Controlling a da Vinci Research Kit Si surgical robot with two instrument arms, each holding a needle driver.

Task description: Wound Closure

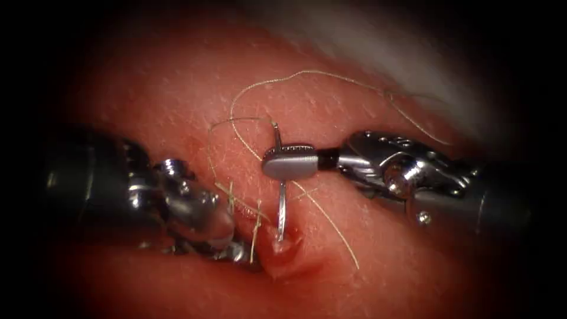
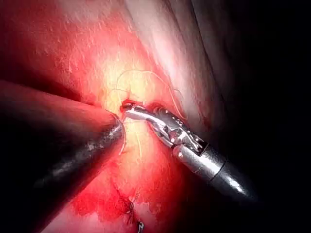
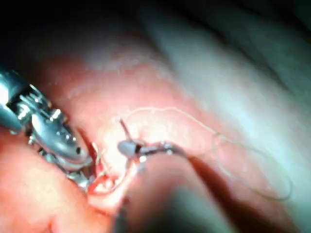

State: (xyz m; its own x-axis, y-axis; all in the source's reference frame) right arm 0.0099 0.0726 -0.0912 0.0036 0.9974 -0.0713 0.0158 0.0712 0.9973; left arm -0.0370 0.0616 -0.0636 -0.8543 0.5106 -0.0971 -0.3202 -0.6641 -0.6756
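Steel needle [image 1: 282, 207] sits clamped near its tail in the right tool's [image 1: 289, 161] closed fingers, tip in the cut [image 1: 283, 248], left tool [image 1: 227, 239] pressed to tissue [image 1: 366, 112], its grip unclear.

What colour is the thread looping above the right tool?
Pale yellowish-tan thread, clearest in the endoscope view, looping over the tissue above the right tool, which holds the needle.

A pale whitish-grey surface [image 1: 378, 47] is seen beyond the lit area, at the top right of the endoscope view. The edges of the view are lost in dark vignetting. Light is concentrated centrally and fades outward.
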